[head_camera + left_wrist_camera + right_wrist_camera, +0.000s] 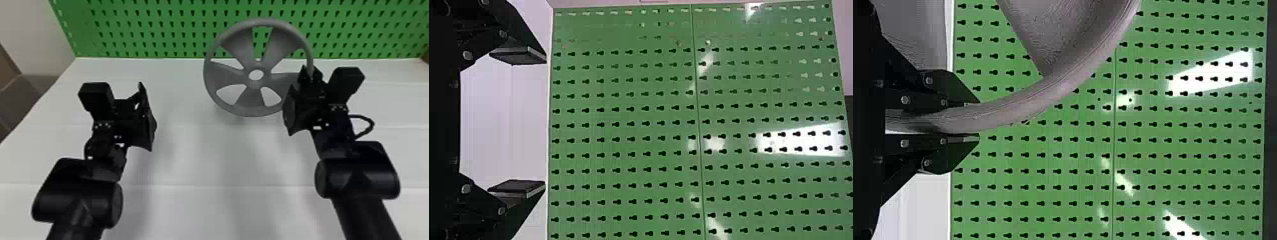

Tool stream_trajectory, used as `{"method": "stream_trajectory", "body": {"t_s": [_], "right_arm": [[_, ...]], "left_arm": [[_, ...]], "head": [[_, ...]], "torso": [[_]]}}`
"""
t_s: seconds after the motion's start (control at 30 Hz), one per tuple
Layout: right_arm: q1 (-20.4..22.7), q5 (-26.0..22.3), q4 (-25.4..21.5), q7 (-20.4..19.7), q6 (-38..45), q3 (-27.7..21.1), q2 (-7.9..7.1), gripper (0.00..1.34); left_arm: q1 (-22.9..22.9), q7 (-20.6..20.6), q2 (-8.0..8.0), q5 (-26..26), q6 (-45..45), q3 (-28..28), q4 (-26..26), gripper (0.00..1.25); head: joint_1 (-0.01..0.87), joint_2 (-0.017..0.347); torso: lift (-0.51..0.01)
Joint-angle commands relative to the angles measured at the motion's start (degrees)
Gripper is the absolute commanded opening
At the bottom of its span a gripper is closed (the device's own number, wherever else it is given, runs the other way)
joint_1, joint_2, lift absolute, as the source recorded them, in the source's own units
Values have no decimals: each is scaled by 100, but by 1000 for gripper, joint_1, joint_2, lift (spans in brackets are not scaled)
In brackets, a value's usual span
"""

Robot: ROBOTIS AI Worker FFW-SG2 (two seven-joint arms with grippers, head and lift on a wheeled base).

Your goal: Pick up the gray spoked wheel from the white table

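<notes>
1. The wheel (253, 99) was up on edge in front of the pegboard (143, 28), broad face toward the head. It hung well above the table (191, 153).
2. The right gripper (973, 120) was clenched on the rim (1003, 115), one finger inside it and one outside. A thin band suited flat fingers far better than the wide hub (255, 83) would have.
3. That grasp sat at the robot's right side of the wheel, so most of the weight lay off to one side. The likely risk was a sag or twist about the fingers.
4. The left gripper (544, 120) was spread and empty over the table, well apart from the wheel, presumably to leave it room.
5. The pick-up looked nearly done. What it called for next was a steady, level hold with the grip firm, clear of the pegboard.
</notes>
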Motion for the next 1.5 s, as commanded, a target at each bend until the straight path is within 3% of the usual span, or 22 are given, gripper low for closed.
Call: {"method": "stream_trajectory", "body": {"t_s": [0.0,1.47], "right_arm": [[-7,0,0,-1,10,0,14,195],[11,18,-18,-1,54,0,14,195]], "left_arm": [[0,0,0,0,0,-2,6,882],[0,0,0,-18,0,-11,6,881]], "head": [[782,57],[782,57]], "torso": [[-97],[-97]]}}
